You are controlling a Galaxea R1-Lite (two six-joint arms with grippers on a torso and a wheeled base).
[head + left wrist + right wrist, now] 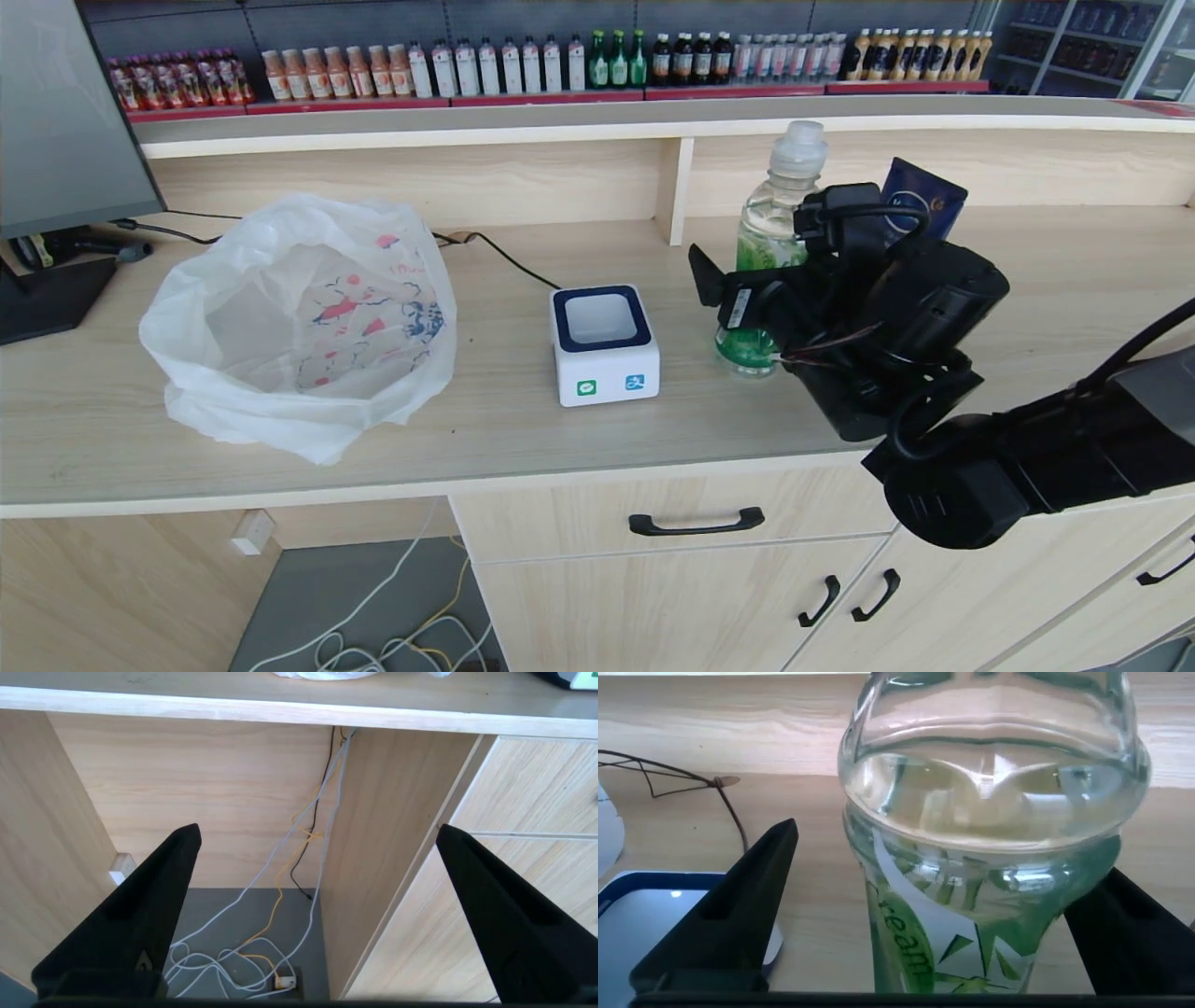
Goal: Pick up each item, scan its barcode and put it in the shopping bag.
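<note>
A clear bottle [773, 245] with a green label and a white cap stands on the counter, right of the scanner [603, 343]. My right gripper [749, 303] is at the bottle's middle, open. In the right wrist view the bottle [990, 859] stands between the two fingers [738, 924], with a gap on the scanner side. A dark blue pouch [924, 201] stands behind the bottle, partly hidden by my arm. The white shopping bag [299, 317] lies open at the counter's left. My left gripper [313, 924] hangs open in front of the counter with nothing in it.
The scanner's cable [509, 257] runs back across the counter. A monitor [65, 112] stands at the far left. A raised wooden ledge [653, 140] backs the counter. Under the counter are loose cables [280, 915] and cabinet doors [523, 840].
</note>
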